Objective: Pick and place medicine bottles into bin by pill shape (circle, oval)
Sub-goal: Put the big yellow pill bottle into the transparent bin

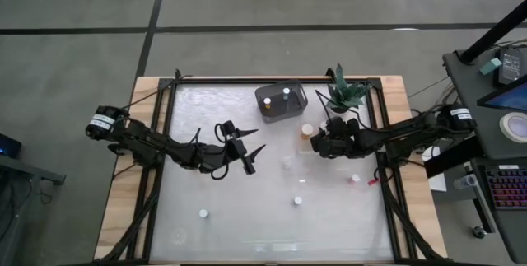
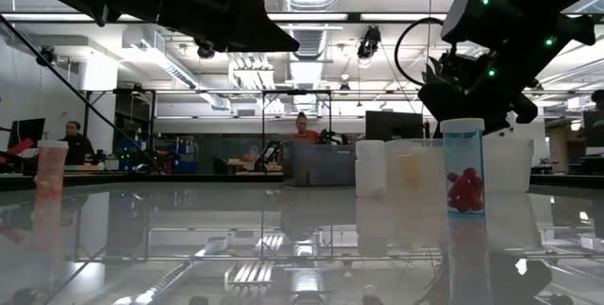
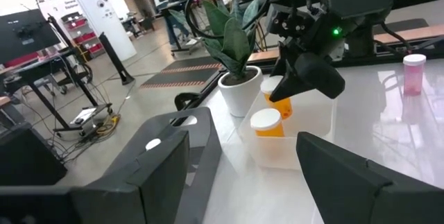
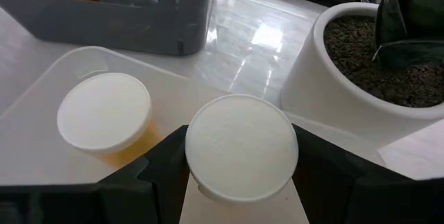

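My right gripper (image 1: 318,144) is shut on an orange bottle with a white cap (image 4: 241,148) and holds it over a clear bin (image 4: 41,92) at the table's far right. A second orange bottle (image 4: 104,113) stands upright in that bin. My left gripper (image 1: 244,156) is open and empty above the table's middle, left of the bins. A grey bin (image 1: 281,100) at the far edge holds a few bottles. Several small bottles stand loose on the table, among them a white one (image 1: 202,213), another (image 1: 299,201) and a pink one (image 1: 356,179). My right gripper pinches the bottle between its two fingers (image 4: 326,168), on opposite sides just below the white cap (image 4: 241,148). The fingers come from above at a slant. In the left wrist view the orange body (image 3: 281,104) hangs below the fingers, about upright, clear of the bin floor.
A green plant in a white pot (image 1: 346,93) stands close behind my right gripper, next to the clear bin. In the low view a bottle of red pills (image 2: 463,168) and a white bottle (image 2: 370,168) stand on the table. People show in the room beyond.
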Robot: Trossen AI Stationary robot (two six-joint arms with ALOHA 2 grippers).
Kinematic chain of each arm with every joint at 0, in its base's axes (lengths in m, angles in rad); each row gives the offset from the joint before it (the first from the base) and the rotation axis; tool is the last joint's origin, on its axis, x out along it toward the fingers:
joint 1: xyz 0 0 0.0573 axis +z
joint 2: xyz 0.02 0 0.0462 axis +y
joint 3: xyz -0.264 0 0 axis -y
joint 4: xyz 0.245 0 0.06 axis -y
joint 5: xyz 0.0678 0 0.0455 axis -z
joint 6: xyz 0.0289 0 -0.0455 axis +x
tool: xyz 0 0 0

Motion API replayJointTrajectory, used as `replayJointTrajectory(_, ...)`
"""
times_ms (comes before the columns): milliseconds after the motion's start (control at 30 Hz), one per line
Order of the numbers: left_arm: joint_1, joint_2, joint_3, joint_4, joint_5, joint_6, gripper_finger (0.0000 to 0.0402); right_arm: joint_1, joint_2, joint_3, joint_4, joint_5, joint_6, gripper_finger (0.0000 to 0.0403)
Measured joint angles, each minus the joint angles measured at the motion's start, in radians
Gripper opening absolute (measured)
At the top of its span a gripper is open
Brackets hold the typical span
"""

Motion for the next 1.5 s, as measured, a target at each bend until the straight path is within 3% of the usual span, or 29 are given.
replayJointTrajectory(1267,-0.026,0.000,-0.002,-0.007,0.001,0.000,0.0250,0.000,0.000,0.000,0.006,-0.002,0.001,0.0206)
replayJointTrajectory(1500,-0.026,0.000,0.000,-0.005,0.000,0.000,0.0250,0.000,0.000,0.000,0.006,-0.003,0.026,0.0262)
